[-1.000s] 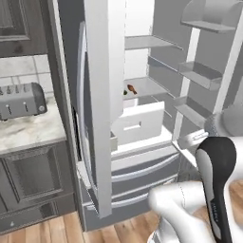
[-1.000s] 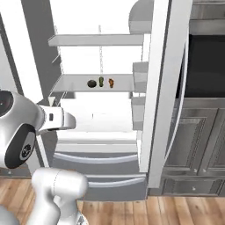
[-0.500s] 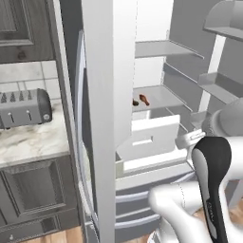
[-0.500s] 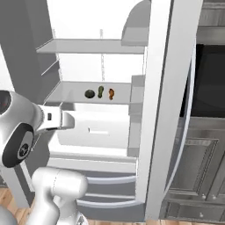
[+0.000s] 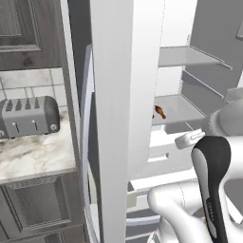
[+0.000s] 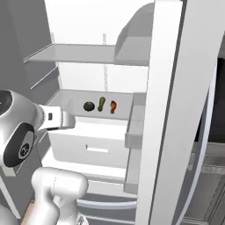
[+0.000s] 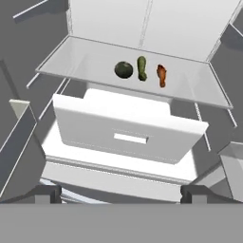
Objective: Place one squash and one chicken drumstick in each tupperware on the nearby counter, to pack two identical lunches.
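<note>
On the glass fridge shelf [image 7: 85, 64] lie a round dark green squash [image 7: 124, 70] [image 6: 88, 106], a slim elongated squash [image 7: 141, 68] [image 6: 101, 103] and an orange-brown chicken drumstick [image 7: 162, 75] [image 6: 113, 107] [image 5: 160, 112], side by side. My gripper [image 7: 121, 195] hangs in front of and below the shelf, well short of the food. It is open wide, with nothing between its fingertips [image 7: 47, 193]. The marble counter [image 5: 33, 156] lies left of the fridge. The tupperware is out of view.
A white drawer [image 7: 128, 128] juts out just below the food shelf. The open fridge doors [image 5: 123, 118] [image 6: 167, 110] flank the opening, with door bins [image 6: 134, 127] on the right. A grey toaster [image 5: 28, 116] stands on the counter. Another shelf [image 6: 79, 52] sits above.
Both base views have shifted and the fridge looms larger: the camera has moved closer to it. The food has stayed on its shelf. The gripper remains open.
</note>
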Controlling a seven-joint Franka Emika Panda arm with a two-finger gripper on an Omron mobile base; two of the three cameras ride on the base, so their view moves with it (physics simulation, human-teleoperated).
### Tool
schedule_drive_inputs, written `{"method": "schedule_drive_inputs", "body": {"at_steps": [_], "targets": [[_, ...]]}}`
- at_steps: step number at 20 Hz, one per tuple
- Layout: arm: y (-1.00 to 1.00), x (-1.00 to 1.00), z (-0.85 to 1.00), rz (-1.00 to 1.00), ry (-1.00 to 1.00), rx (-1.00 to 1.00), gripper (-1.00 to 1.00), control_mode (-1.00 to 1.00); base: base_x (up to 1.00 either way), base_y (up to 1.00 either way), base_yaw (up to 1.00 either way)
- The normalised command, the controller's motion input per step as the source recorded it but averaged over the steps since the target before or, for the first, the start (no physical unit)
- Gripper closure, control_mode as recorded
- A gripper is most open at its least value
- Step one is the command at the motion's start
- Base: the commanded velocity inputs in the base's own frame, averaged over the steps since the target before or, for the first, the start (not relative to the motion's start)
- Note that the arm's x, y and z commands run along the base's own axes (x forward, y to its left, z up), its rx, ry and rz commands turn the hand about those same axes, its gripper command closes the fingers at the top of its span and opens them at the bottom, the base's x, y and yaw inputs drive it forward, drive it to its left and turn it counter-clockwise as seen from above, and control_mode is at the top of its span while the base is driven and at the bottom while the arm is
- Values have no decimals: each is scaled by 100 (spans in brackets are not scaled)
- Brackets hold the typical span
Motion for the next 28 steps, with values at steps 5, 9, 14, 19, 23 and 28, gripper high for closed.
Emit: {"method": "schedule_drive_inputs", "body": {"at_steps": [5,9,14,19,23,28], "targets": [[0,0,0,0,0,0,-100,100,74,-45,13],[0,0,0,0,0,0,-100,100,54,-29,9],[-3,52,-14,4,0,3,-100,-100,0,0,0],[0,52,-7,2,0,3,-100,-100,0,0,0],[7,46,-6,-1,0,0,-100,-100,0,0,0],[6,52,-11,-7,0,0,-100,-100,0,0,0]]}}
